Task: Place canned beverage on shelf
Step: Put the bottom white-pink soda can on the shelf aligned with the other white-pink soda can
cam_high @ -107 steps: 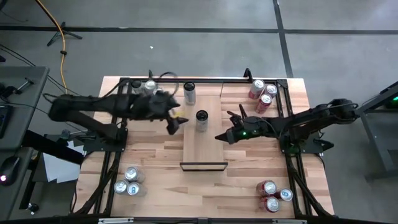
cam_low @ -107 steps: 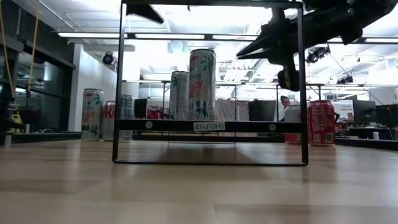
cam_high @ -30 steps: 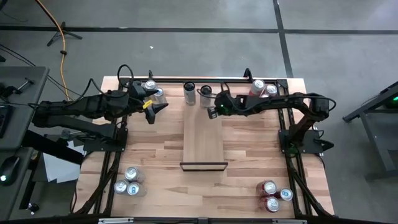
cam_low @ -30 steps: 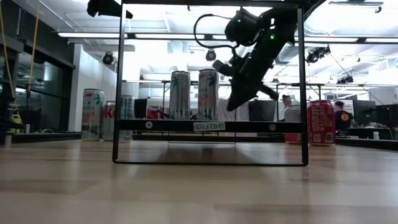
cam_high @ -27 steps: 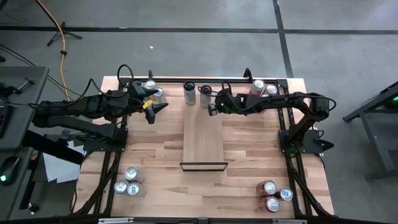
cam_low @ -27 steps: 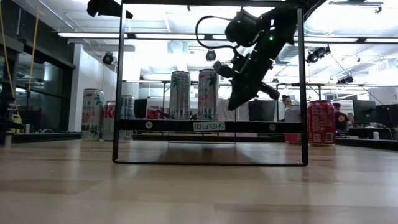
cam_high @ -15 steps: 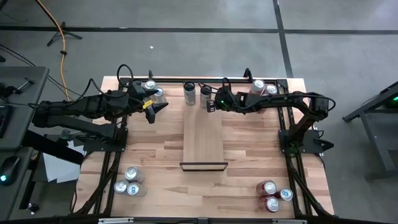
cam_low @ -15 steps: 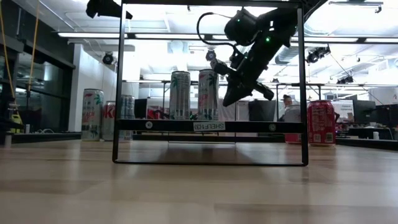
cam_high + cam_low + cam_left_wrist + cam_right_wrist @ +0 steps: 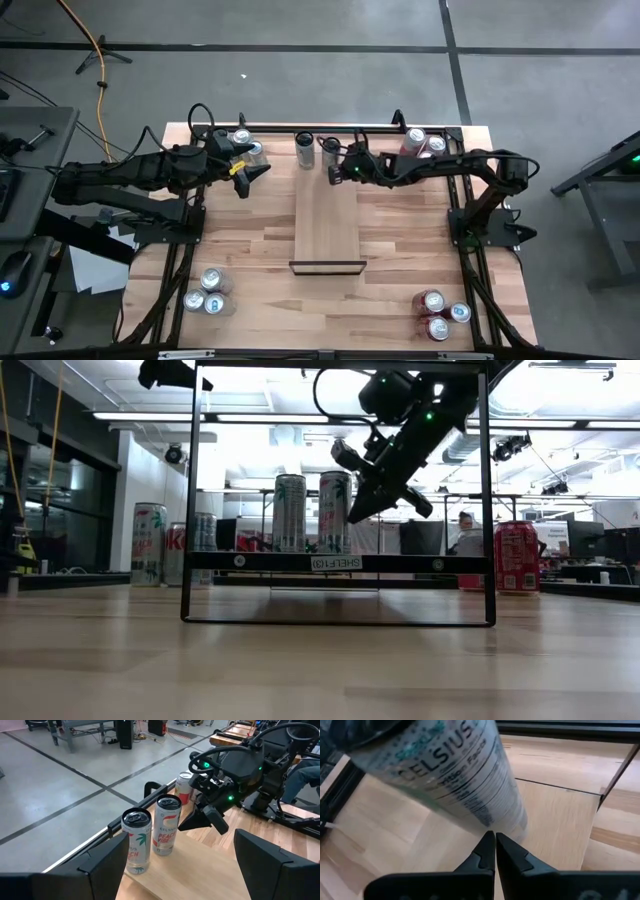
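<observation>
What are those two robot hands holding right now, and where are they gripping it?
Nothing. The right hand is shut and empty, its tip beside a white can on the shelf. The left hand is open and empty.

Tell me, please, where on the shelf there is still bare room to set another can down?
The shelf is bare from the shut right gripper down to its black edge bar. Its far end is crowded: two white cans stand side by side there, the right gripper right beside the nearer one. The open left gripper waits off the shelf's left side.
</observation>
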You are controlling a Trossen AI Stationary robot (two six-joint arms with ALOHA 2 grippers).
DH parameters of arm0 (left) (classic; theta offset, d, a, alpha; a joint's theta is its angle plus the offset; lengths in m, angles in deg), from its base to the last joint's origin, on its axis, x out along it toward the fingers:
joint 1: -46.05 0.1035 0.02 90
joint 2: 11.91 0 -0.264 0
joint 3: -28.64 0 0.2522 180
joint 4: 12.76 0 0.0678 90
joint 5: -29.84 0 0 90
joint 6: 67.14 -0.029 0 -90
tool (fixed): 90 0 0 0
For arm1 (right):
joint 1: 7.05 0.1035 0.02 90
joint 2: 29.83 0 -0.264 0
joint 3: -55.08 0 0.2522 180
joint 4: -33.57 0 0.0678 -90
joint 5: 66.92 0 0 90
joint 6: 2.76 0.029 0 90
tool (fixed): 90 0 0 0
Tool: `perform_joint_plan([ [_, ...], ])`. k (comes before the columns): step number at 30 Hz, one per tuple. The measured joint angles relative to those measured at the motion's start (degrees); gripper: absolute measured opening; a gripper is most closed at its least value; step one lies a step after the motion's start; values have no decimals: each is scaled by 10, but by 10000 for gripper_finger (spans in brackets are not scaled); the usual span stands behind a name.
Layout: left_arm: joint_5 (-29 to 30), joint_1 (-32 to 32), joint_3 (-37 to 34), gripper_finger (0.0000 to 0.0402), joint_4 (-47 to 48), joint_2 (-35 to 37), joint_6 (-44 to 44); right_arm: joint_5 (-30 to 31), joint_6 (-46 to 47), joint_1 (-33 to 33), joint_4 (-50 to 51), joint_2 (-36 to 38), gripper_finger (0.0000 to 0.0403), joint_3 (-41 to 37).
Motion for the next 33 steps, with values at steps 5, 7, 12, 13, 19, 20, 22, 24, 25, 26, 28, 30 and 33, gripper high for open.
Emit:
perform_joint_plan([
  [5, 0, 0, 0, 299, 0, 0, 0, 29, -15, 5, 10, 0, 0, 0],
  [7, 0, 0, 0, 299, 0, 0, 0, 42, -13, 5, 28, 0, 0, 0],
  [12, 0, 0, 0, 299, 0, 0, 0, 81, -17, 4, 33, 0, 0, 0],
  [13, 0, 0, 0, 299, 0, 0, 0, 88, -25, 4, 26, 0, 0, 0],
  [19, 0, 0, 0, 299, 0, 0, 0, 93, -58, 4, -20, 0, 0, 0],
  [20, 0, 0, 0, 299, 0, 0, 0, 92, -64, 4, -24, 0, 0, 0],
  [22, 0, 0, 0, 299, 0, 0, 0, 92, -66, 4, -30, 0, 0, 0],
  [24, 0, 0, 0, 299, 0, 0, 0, 89, -66, 4, -30, 0, 0, 0],
  [25, 0, 0, 0, 299, 0, 0, 0, 86, -66, 4, -30, 0, 0, 0],
  [26, 0, 0, 0, 299, 0, 0, 0, 85, -65, 4, -30, 0, 0, 0],
  [28, 0, 0, 0, 299, 0, 0, 0, 82, -65, 5, -30, 0, 0, 0],
  [30, 0, 0, 0, 299, 0, 0, 0, 72, -65, 7, -30, 0, 0, 0],
  [33, 0, 0, 0, 299, 0, 0, 0, 65, -56, 12, -30, 0, 0, 0],
])
